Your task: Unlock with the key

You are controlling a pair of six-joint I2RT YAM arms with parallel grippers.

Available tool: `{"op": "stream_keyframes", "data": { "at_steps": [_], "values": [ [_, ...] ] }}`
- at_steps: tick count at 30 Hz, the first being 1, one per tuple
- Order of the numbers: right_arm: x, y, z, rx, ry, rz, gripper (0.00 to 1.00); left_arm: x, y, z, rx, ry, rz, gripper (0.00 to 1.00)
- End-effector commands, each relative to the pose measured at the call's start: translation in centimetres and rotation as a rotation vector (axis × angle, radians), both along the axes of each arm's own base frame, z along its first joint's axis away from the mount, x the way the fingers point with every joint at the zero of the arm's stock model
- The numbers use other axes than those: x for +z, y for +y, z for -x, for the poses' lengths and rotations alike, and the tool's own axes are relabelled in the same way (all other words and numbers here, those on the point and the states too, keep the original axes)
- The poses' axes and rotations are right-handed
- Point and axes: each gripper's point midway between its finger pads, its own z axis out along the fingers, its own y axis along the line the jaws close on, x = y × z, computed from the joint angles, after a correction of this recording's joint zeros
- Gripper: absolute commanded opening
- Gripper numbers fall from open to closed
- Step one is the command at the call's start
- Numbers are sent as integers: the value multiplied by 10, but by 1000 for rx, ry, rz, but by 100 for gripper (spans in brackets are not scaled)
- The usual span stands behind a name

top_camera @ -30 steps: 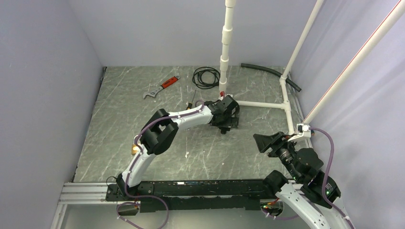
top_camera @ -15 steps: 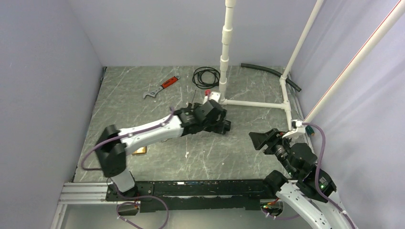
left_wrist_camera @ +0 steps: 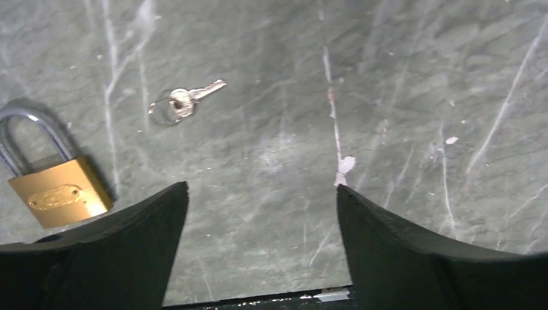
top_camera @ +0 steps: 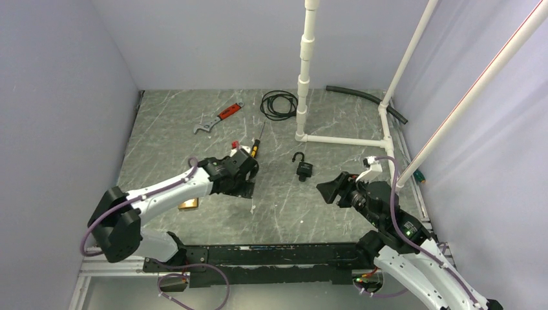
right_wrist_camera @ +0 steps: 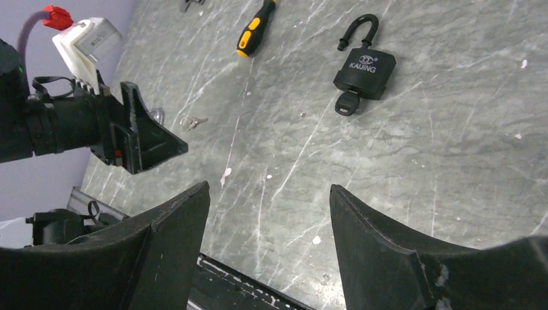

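A black padlock [top_camera: 304, 168] [right_wrist_camera: 364, 70] lies on the table with a black-headed key [right_wrist_camera: 347, 103] in its keyhole; one end of its shackle stands free of the body. A brass padlock [left_wrist_camera: 58, 192] [top_camera: 189, 204] lies with its shackle closed. Near it is a loose silver key [left_wrist_camera: 184, 102] [right_wrist_camera: 194, 121] on a ring. My left gripper [left_wrist_camera: 262, 188] [top_camera: 244, 186] hovers open over bare table just short of the silver key, holding nothing. My right gripper [right_wrist_camera: 269, 187] [top_camera: 327, 190] is open and empty, short of the black padlock.
A yellow-and-black screwdriver [top_camera: 257, 144] [right_wrist_camera: 255, 29], a red-handled wrench [top_camera: 216, 119] and a black cable coil [top_camera: 279, 104] lie further back. A white pipe frame [top_camera: 304, 84] stands at the back right beside a black hose [top_camera: 365, 97]. A black rail [top_camera: 258, 255] runs along the near edge.
My left arm has swung away from the black padlock to the front left, leaving the padlock on the table. My right arm has moved left toward the padlock.
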Motion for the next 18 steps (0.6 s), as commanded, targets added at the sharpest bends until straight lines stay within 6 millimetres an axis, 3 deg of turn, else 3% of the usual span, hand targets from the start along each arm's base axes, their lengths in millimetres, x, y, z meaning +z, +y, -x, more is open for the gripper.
{"op": "stream_keyframes", "data": {
  "at_steps": [1, 7, 18],
  "values": [
    [12, 12, -3, 40, -37, -51, 71, 12, 27, -14, 150, -60, 54, 82],
    [2, 14, -2, 50, -14, -41, 71, -10, 57, -29, 267, -18, 94, 70],
    [-12, 14, 0, 51, 8, -41, 71, -36, 72, -56, 325, 56, 193, 56]
  ]
}}
